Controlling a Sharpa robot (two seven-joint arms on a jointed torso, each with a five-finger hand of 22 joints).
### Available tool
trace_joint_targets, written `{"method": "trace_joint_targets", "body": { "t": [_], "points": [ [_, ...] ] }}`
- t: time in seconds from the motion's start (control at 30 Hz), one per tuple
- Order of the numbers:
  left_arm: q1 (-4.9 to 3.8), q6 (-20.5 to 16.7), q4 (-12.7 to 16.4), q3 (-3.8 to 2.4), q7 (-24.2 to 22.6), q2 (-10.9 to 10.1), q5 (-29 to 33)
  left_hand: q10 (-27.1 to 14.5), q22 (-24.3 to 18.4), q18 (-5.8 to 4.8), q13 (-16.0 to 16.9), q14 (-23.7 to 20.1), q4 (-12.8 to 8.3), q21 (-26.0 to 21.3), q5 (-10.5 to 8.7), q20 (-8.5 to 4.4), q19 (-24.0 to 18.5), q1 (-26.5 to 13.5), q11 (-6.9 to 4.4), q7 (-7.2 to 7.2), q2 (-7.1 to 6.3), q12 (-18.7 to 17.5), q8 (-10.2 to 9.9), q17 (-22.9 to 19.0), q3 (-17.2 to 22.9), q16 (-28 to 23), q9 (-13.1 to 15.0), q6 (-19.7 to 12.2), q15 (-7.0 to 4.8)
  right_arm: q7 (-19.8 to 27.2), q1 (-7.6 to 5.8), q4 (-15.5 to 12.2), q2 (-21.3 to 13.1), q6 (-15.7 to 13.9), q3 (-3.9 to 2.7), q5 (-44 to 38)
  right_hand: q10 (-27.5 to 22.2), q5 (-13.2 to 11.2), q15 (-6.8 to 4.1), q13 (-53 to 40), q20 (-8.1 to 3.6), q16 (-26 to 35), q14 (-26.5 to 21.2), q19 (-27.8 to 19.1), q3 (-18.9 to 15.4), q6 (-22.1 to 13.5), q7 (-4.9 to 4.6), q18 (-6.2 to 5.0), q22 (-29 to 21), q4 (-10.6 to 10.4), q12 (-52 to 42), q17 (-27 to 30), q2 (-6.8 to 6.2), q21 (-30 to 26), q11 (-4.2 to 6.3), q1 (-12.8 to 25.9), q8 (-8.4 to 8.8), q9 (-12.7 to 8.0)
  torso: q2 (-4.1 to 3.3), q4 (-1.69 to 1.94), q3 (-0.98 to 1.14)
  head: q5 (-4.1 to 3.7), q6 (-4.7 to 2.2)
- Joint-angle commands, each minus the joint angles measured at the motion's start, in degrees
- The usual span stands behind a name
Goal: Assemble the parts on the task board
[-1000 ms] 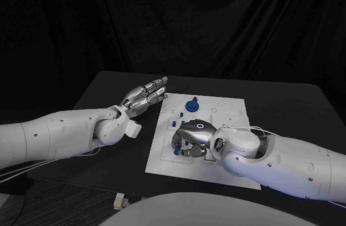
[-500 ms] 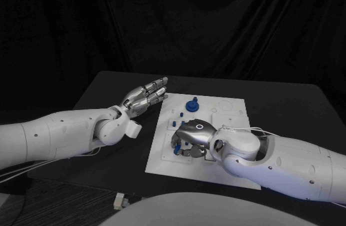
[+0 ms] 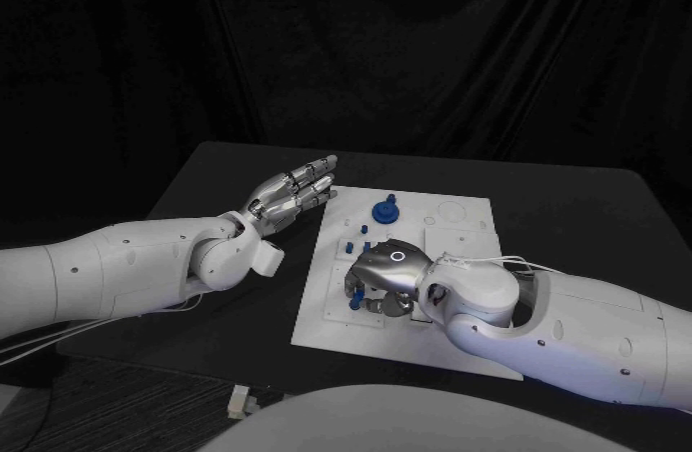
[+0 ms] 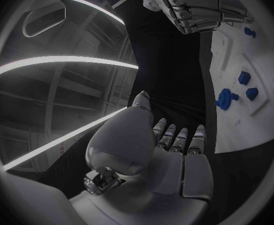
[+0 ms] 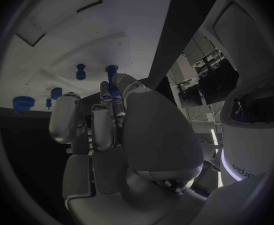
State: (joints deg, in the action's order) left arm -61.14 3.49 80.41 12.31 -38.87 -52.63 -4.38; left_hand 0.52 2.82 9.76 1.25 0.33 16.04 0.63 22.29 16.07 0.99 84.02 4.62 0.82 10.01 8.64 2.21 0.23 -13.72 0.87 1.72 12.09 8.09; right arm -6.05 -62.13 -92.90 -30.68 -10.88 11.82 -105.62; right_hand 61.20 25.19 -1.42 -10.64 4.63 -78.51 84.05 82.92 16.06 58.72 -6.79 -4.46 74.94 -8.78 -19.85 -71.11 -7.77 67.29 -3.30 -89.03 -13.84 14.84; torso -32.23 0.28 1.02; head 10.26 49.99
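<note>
The white task board (image 3: 454,234) lies mid-table. A large blue knob (image 3: 385,211) stands near its far edge, and small blue pegs (image 3: 349,244) stand in its left part. My right hand (image 3: 389,270) hovers low over the board's near-left area with its fingers curled down. In the right wrist view its thumb and a finger pinch a blue peg (image 5: 111,77), with other blue parts (image 5: 22,102) beyond. My left hand (image 3: 293,193) hovers open with flat fingers just off the board's far-left corner. The left wrist view shows the left hand (image 4: 174,155), the knob (image 4: 224,99) and the right hand (image 4: 202,5).
The black table (image 3: 577,212) runs bare to the right of the board and on the left under my left arm. A small white object (image 3: 240,402) lies off the table's near edge.
My right hand has stayed in place over the board, its fingers still closed on the blue peg. The left hand has not moved.
</note>
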Motion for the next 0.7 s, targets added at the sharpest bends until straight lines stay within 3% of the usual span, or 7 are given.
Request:
{"method": "trace_joint_targets", "body": {
  "t": [0.03, 0.6, 0.7],
  "points": [
    [0.13, 0.8, 0.0, -0.06, -4.3, 0.1, 0.3, -0.1, 0.1, 0.47, 0.1, -0.1, -0.3, 0.1, 0.23, 0.22, 0.0, 0.5, 0.08, 0.28, 0.17, 0.1, 0.2, 0.1, -0.1, 0.2, 0.0, -0.1, 0.45, -2.1, 0.13, -0.2, 0.1, 1.5, -0.02, -2.9, 0.4, -0.4, 0.29, -0.1, 0.12, 0.2, 1.4, -0.4, 0.4, -0.3, -0.15, -0.18, 8.9, 0.0, 0.2, 0.1, -0.17, -0.3, -0.09, -0.3, 0.15, 0.1, -0.05, 0.01, 0.01, -0.06, 0.01],
    [0.40, 0.9, -0.1, -0.06, -4.3, 0.2, 0.3, -0.1, 0.0, 0.47, 0.1, -0.1, -0.4, 0.1, 0.31, 0.24, 0.0, 0.6, 0.17, 0.26, 0.24, 0.2, 0.1, 0.1, 0.0, 0.2, 0.0, -0.2, 0.53, -2.4, 0.15, 0.4, 0.9, 3.0, -0.02, -4.8, 0.4, -1.0, 0.31, -0.1, 0.16, 0.8, 1.1, -0.9, 1.5, -0.7, -0.18, -0.36, 8.7, 0.2, 0.3, 0.9, -0.70, -1.1, -0.13, 0.2, 0.56, 0.1, -0.03, 0.03, 0.02, -0.08, 0.01],
    [0.43, 0.9, -0.1, -0.06, -4.3, 0.2, 0.3, -0.1, 0.0, 0.47, 0.1, -0.1, -0.4, 0.1, 0.34, 0.25, 0.0, 0.7, 0.26, 0.23, 0.27, 0.2, 0.1, 0.1, 0.0, 0.2, 0.0, -0.2, 0.57, -2.3, 0.16, 0.5, 1.1, 2.8, -0.02, -4.8, 0.1, -2.6, 0.34, -0.2, 0.19, 0.9, 1.0, -1.1, 2.2, -1.3, -0.19, -0.38, 8.7, 0.3, 0.4, 1.1, -0.97, -1.3, -0.15, 1.0, 1.03, 0.0, -0.03, 0.01, 0.01, -0.04, 0.01]
  ]
}}
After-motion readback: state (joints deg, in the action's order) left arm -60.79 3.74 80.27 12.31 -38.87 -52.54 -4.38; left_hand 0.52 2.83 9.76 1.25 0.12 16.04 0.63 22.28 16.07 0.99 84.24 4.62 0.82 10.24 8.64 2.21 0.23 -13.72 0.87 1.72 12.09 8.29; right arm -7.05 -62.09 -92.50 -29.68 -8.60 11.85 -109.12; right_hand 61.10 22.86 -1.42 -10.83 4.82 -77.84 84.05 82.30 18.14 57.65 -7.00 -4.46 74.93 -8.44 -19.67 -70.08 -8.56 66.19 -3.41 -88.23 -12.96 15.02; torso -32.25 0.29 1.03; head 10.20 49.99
